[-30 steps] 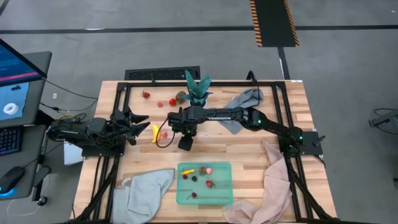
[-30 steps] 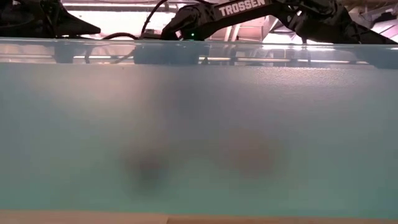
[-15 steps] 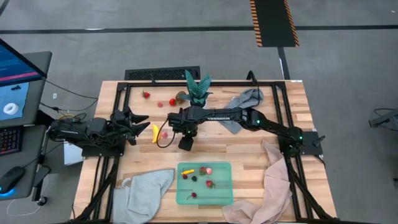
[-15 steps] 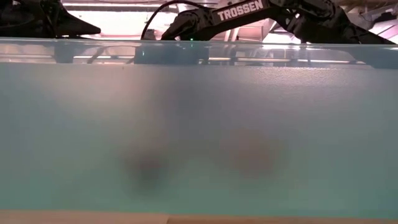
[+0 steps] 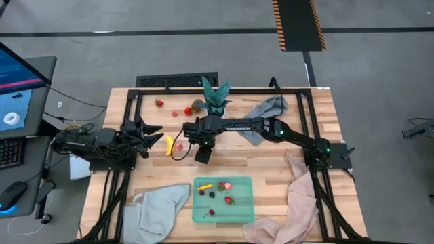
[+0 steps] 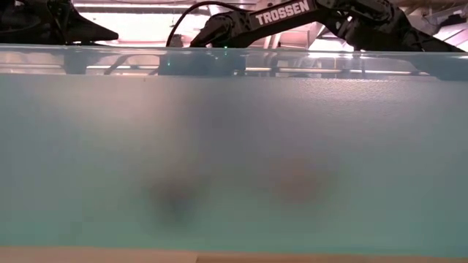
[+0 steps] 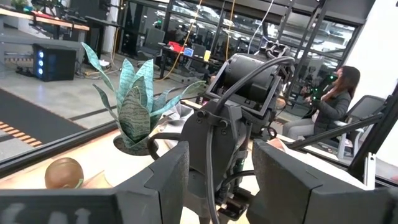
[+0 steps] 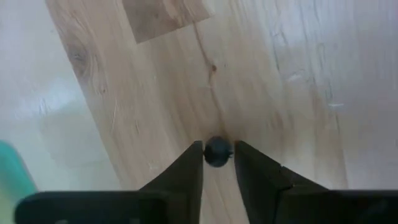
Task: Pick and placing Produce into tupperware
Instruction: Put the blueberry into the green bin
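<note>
While we look down from above, we count one tupperware (image 5: 223, 199) near the table's (image 5: 271, 163) front edge, its long axis running left to right. Six small produce pieces lie in it: a yellow-orange piece, a pink one, two dark berries and two red strawberries, with one more red bit low in its left corner, too small for us to name. Outside it we count one banana (image 5: 169, 144), lying with its long axis front to back beside a pale pink piece (image 5: 179, 146), two strawberries (image 5: 159, 103) toward the far edge, and one brown round piece (image 5: 196, 105) next to the potted plant (image 5: 215, 97). Three cloths (image 5: 157, 207) lie about.

Our right gripper (image 8: 217, 155) points down at the bare wood behind the tupperware, its fingers closed on a dark berry (image 8: 217, 151). Our left gripper (image 5: 153, 132) waits at the left side, just beside the banana, jaws parted and holding nothing.
</note>
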